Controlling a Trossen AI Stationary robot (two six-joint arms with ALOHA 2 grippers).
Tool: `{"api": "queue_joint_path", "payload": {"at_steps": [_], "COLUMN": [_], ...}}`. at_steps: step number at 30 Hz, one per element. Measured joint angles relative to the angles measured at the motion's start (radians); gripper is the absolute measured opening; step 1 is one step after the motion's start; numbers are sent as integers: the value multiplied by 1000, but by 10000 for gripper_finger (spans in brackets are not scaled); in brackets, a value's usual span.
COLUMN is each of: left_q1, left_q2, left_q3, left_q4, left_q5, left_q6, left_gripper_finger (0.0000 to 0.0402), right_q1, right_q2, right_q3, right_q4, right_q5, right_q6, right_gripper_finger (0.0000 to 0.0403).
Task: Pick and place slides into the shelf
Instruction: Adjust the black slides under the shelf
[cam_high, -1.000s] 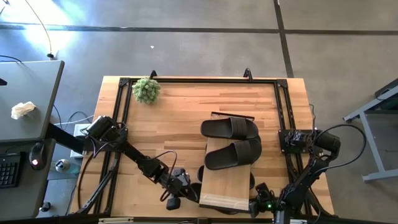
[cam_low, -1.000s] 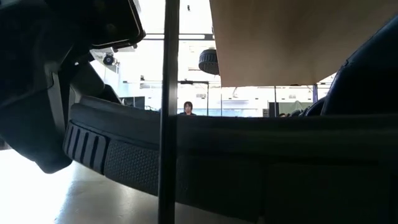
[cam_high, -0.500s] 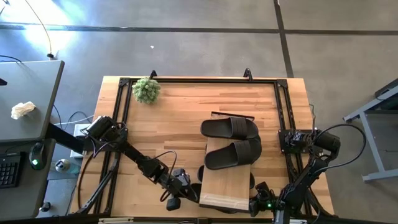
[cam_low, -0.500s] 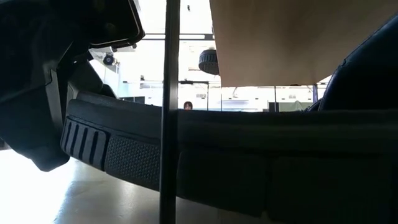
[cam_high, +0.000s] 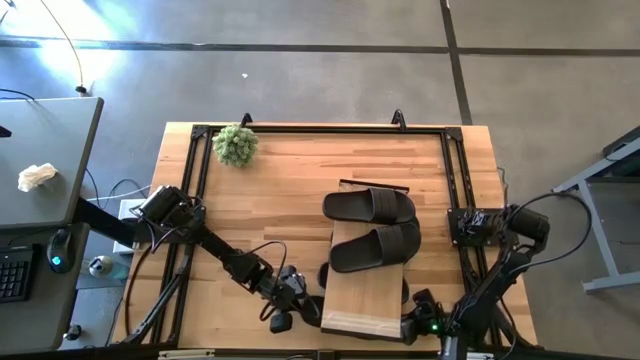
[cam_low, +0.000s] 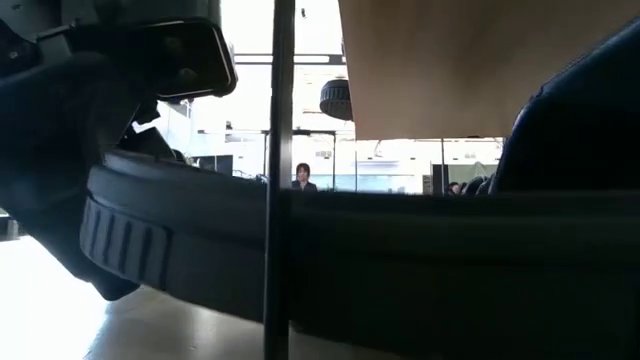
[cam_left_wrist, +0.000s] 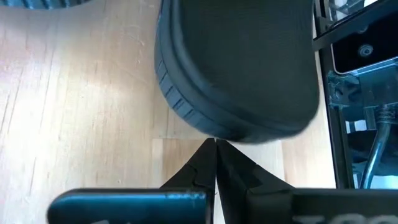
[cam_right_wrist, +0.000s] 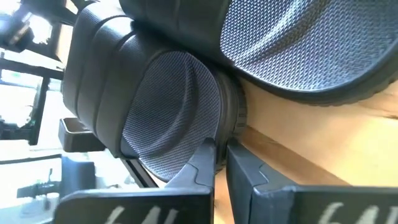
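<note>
The shelf (cam_high: 362, 295) stands near the table's front edge. One black slide (cam_high: 375, 247) lies across its plank top, and a second slide (cam_high: 368, 207) lies at its far end. Another slide (cam_left_wrist: 236, 68) rests flat on the table beside the shelf's left side; it fills the low view (cam_low: 350, 260). My left gripper (cam_high: 293, 303) is shut, with its tip at that slide's rounded end. My right gripper (cam_high: 413, 318), at the shelf's right side, is shut in front of a strapped slide (cam_right_wrist: 168, 112) with a mesh footbed. A further slide (cam_right_wrist: 298, 43) lies beside it. My left gripper sets its shut fingertips (cam_left_wrist: 216, 149) against the slide's rounded end (cam_left_wrist: 217, 132), at the ribbed rim of the sole. The fingers come low from the table's left side. The slide lies flat on the tabletop. My right gripper's shut tips (cam_right_wrist: 208, 152) stand at the strapped slide's sole rim (cam_right_wrist: 214, 127); whether they touch it I cannot tell.
A small potted plant (cam_high: 236, 145) stands at the table's far left corner. A dark metal frame (cam_high: 455, 180) runs round the tabletop. A thin dark post (cam_low: 278, 170) of the shelf crosses the low view. A person (cam_low: 303, 176) stands far off in the room.
In the low view, the slide's ribbed end has shifted toward the picture's left and now looms larger. My left gripper has edged a little toward the shelf, and its body has come lower in that view.
</note>
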Motion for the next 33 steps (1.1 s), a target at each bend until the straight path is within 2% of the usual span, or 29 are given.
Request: {"api": "queue_joint_path", "payload": {"at_steps": [7, 17, 22, 25, 29, 33], "left_q1": [-1, -1, -2, -3, -2, -2], "left_q2": [0, 0, 0, 0, 0, 0], "left_q3": [0, 0, 0, 0, 0, 0], "left_q4": [-20, -23, 6, 53, 150, 162], "left_q5": [0, 3, 83, 90, 61, 5], "left_q6": [-4, -33, -45, -50, -50, -49], "left_gripper_finger": [0, 0, 0, 0, 0, 0], "right_q1": [19, 21, 21, 21, 21, 22], "right_q2": [-73, -91, -91, -91, -91, -91], "right_q3": [0, 0, 0, 0, 0, 0], "right_q4": [-126, -159, -170, -173, -177, -180], "right_q5": [-64, -114, -124, -127, -131, -132], "right_q6": [3, 3, 4, 3, 3, 2], "right_gripper_finger": [0, 0, 0, 0, 0, 0]}}
